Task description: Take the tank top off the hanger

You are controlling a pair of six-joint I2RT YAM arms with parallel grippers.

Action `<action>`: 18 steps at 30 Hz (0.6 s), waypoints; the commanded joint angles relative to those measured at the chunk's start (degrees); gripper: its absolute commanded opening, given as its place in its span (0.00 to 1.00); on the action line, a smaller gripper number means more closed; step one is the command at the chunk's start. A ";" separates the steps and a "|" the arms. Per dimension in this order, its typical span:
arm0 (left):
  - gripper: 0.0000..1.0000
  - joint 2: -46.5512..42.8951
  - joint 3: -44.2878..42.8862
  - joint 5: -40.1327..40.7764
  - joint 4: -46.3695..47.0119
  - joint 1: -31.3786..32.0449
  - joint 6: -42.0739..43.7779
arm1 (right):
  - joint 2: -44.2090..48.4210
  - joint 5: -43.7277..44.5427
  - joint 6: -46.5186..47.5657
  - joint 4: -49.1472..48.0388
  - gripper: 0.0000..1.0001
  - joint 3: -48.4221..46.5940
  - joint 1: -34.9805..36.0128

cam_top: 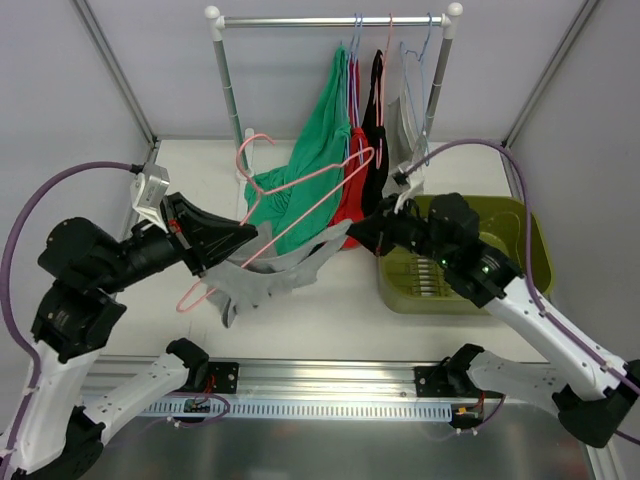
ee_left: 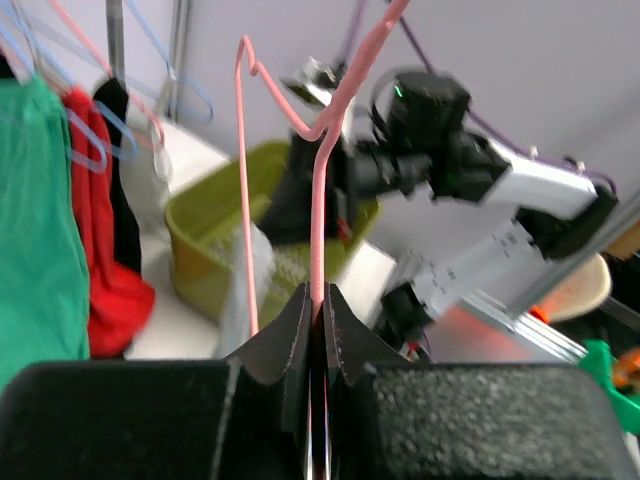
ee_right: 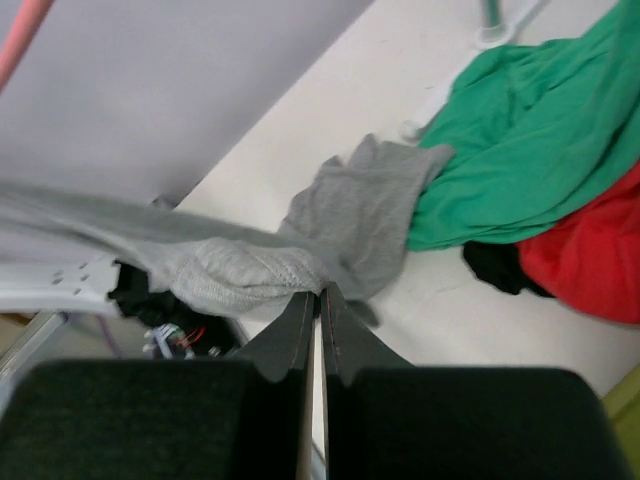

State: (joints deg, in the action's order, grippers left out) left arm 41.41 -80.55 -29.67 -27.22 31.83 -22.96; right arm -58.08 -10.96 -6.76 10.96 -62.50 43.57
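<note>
My left gripper [cam_top: 243,238] is shut on the pink wire hanger [cam_top: 305,190] and holds it above the table, hook to the upper left. In the left wrist view the hanger wire [ee_left: 319,190] rises straight out of the closed gripper [ee_left: 316,296]. The grey tank top [cam_top: 268,280] hangs from the hanger's lower part and stretches to the right. My right gripper [cam_top: 366,236] is shut on the tank top's right end. In the right wrist view the grey fabric [ee_right: 215,268] is pinched at the gripper [ee_right: 321,293], with another part lying on the table.
A clothes rack [cam_top: 335,20] at the back holds a green top [cam_top: 318,165], a red one [cam_top: 354,200], a black one [cam_top: 376,140] and a pale garment [cam_top: 408,120]. An olive basket [cam_top: 533,250] stands at the right, under my right arm.
</note>
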 commanded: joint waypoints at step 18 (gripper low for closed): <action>0.00 4.39 26.31 9.97 83.56 -0.02 9.50 | 10.30 -10.39 -2.99 3.11 0.00 15.65 11.00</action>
State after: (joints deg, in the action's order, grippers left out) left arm 49.08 -55.55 -22.81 44.66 31.83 -18.72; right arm -45.23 -23.05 -9.80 14.46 -48.51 53.15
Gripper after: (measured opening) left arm 0.030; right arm 0.023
